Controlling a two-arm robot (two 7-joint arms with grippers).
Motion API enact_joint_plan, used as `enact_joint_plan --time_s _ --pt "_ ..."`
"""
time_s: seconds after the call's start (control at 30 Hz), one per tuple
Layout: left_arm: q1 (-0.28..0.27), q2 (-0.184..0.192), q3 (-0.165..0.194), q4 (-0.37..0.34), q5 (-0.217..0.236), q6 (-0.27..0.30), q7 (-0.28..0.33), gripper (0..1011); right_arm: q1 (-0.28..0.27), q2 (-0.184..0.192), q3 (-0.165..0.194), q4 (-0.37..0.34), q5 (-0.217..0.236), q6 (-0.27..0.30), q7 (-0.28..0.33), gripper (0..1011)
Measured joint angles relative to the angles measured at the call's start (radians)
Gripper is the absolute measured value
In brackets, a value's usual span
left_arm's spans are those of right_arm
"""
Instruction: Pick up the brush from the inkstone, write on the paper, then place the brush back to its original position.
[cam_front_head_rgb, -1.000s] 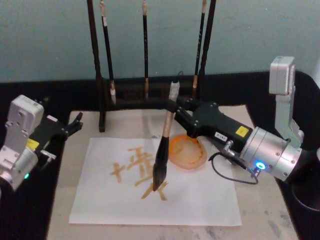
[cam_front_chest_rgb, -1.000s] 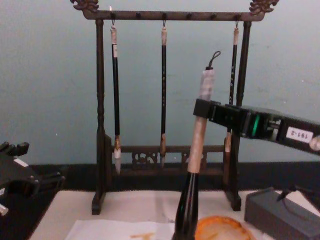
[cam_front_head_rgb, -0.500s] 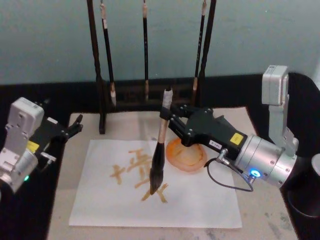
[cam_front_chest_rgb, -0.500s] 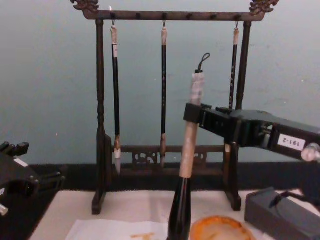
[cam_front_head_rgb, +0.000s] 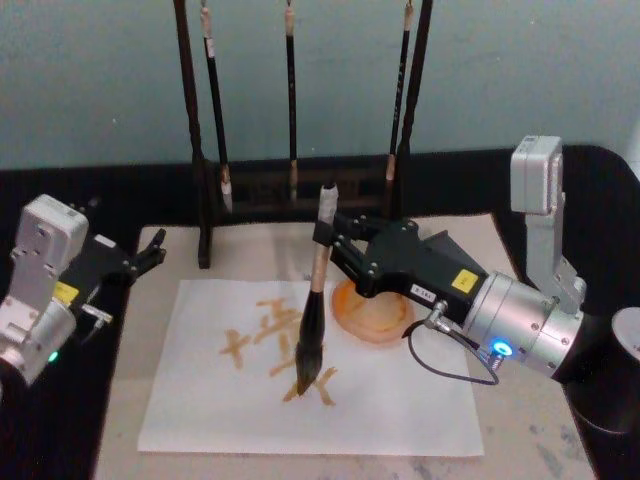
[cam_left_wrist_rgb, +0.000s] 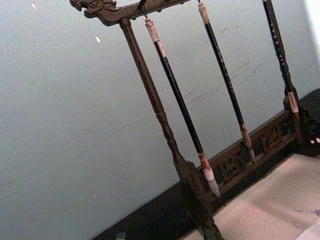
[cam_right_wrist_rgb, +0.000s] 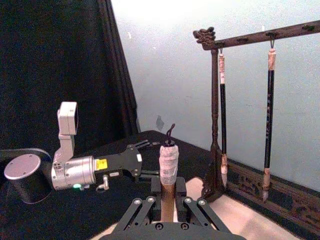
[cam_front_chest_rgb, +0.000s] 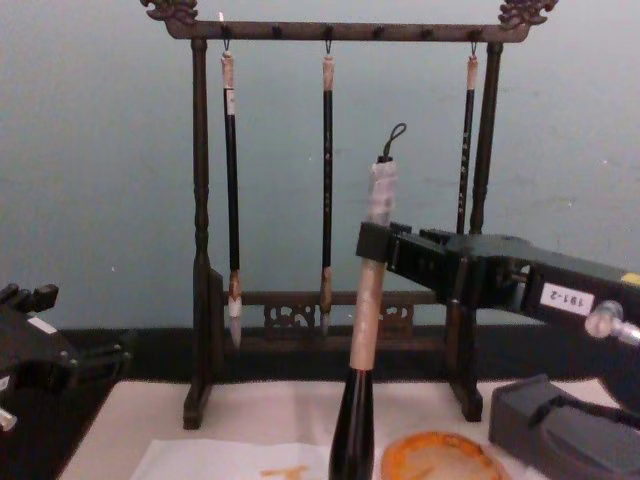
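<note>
The right pincer (cam_front_head_rgb: 322, 236) is clamped tight on the pale top of the big thick bamboo brush (cam_front_head_rgb: 309, 325). The brush stands almost straight up. Its bushy tip touches the white paper sheet (cam_front_head_rgb: 400, 405), beside the little round orange inkstone dish (cam_front_head_rgb: 378, 312). The left pincer (cam_front_head_rgb: 148, 250) sits off to the left.

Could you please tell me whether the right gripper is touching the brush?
Touching. In the right wrist view the right gripper is shut on the brush, its fingers pressed against both sides of the handle. The left gripper sits idle at left.
</note>
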Motion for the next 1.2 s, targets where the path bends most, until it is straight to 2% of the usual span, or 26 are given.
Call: enact_joint_plan --time_s 0.5,1.2 --pt "0.0 0.0 0.0 0.0 0.0 0.0 0.0 1010 0.007 -0.016 0.002 0.017 -0.01 0.023 0.016 168" --pt "0.0 0.0 0.0 0.0 0.0 0.0 0.0 1009 -0.017 0.02 0.016 -0.028 0.0 0.052 0.017 169"
